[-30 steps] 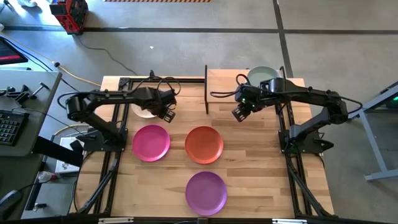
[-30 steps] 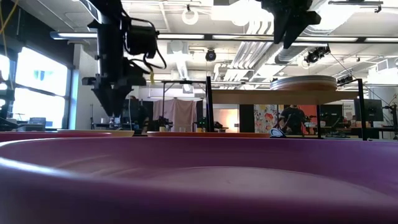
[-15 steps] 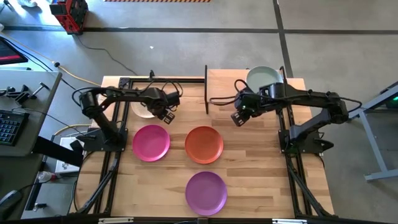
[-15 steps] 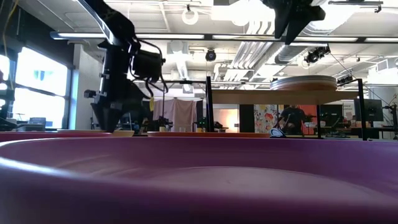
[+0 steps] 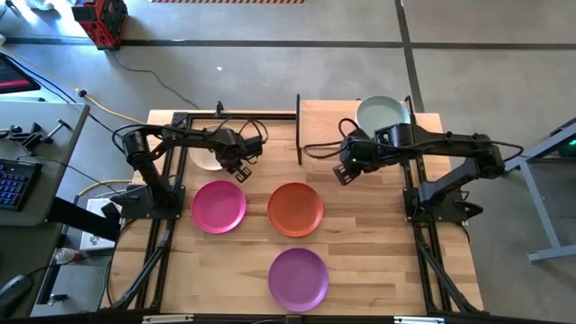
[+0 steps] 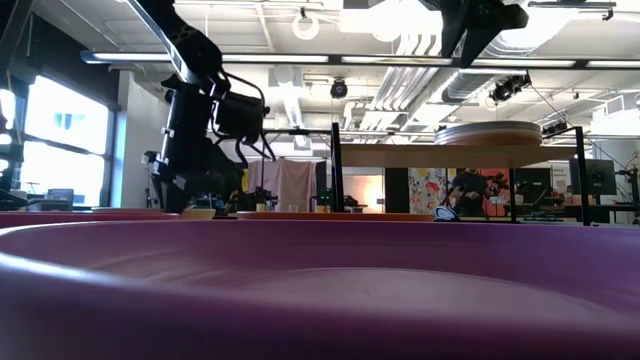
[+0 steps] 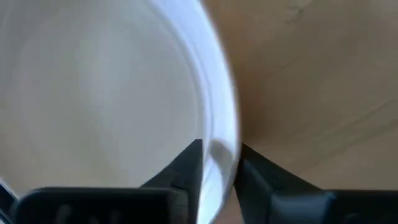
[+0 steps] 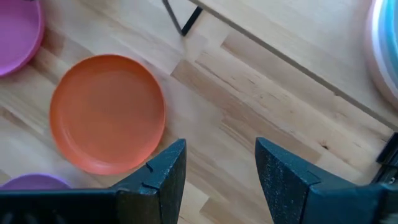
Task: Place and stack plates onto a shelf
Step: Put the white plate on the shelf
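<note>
Slatted wood makes up the tabletop (image 5: 360,261), with grey workshop floor around it. At the far left, the left gripper (image 7: 216,163) is down at the cream plate (image 5: 208,161), one finger inside the rim and one outside with a narrow gap between — straddling the edge, not visibly clamped on it. Next along lie the magenta plate (image 5: 219,205), the orange plate (image 5: 295,209) and, nearer the front edge, the purple plate (image 5: 298,277), all flat on the table and apart from one another. Further right, the right gripper (image 8: 217,167) hangs open and empty above bare wood between the orange plate and the shelf (image 5: 328,121), where the pale grey-green plate (image 5: 382,112) tops a stack. These plates look rigid, light and matte — likely not slippery, yet breakable if dropped. Lying flat, they offer only the raised rim to pinch, one finger on each side.
</note>
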Available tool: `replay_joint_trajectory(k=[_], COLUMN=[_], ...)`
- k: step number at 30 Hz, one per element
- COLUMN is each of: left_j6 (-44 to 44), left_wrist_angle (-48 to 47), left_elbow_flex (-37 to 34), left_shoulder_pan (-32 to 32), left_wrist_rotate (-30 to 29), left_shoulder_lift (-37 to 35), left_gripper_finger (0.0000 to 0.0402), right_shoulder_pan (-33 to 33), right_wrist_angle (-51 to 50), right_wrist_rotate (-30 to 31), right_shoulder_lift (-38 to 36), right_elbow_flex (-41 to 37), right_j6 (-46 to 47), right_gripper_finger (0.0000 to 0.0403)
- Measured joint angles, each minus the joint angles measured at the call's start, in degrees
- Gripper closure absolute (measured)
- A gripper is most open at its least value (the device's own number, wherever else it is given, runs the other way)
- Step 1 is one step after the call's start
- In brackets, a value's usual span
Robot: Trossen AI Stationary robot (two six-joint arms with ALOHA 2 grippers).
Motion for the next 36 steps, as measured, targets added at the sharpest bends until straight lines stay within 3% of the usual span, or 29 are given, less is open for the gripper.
replay_joint_trajectory(k=[5,13,20,30,36], left_j6=[4.9,12.2,17.7,19.3,34.4], left_wrist_angle=[-0.2,-6.3,-13.4,-26.6,-27.1], left_elbow_flex=[0.0,1.9,7.7,17.3,19.8], left_shoulder_pan=[-0.8,-4.9,-9.7,-16.9,-22.0], left_wrist_rotate=[-0.4,-0.2,0.1,-10.8,-15.9], left_shoulder_lift=[0.0,-0.3,-3.4,-11.7,-16.5], left_gripper_finger=[0.0392,0.0398,0.0399,0.0400,0.0400], right_shoulder_pan=[0.0,0.0,-0.1,-0.4,-3.7], right_wrist_angle=[0.1,0.2,3.3,10.0,19.2], right_wrist_rotate=[0.4,0.4,3.6,8.6,9.0], right_shoulder_lift=[0.0,0.0,0.6,1.7,1.9], right_elbow_flex=[0.0,0.0,0.0,0.0,0.0], right_j6=[2.6,3.4,2.5,2.6,2.4], right_gripper_finger=[0.0234,0.0234,0.0234,0.0234,0.0234])
